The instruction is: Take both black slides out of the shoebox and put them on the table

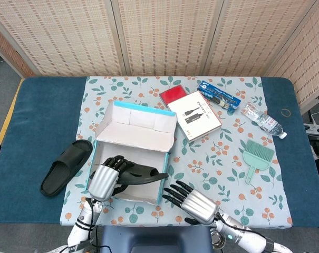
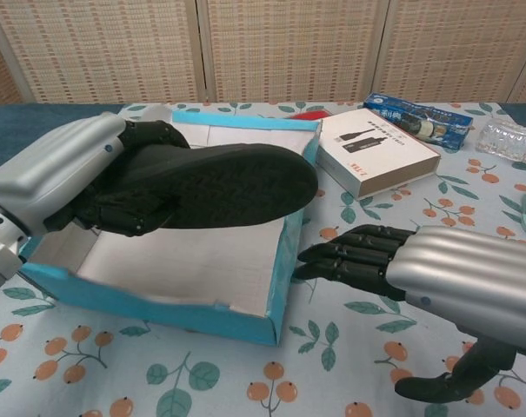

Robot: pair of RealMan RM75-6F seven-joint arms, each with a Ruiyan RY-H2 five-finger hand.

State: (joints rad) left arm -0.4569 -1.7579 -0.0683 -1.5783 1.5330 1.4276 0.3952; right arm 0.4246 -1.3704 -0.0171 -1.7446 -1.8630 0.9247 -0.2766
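- Two hands in play: the right hand (image 1: 193, 203), empty with fingers spread, reaches toward the shoebox (image 1: 168, 158) from its 4 o'clock corner, fingertips just beside the wall.
- Left hand (image 1: 103, 182) grips a black slide (image 2: 212, 184) by one end, raised above the box floor, long axis running toward 3 o'clock.
- Other slide (image 1: 65, 167) lies on the table at the box's 9 o'clock.
- Further back, the white box (image 1: 196, 115) and blue packet (image 1: 218, 96); their writing is too small to read.
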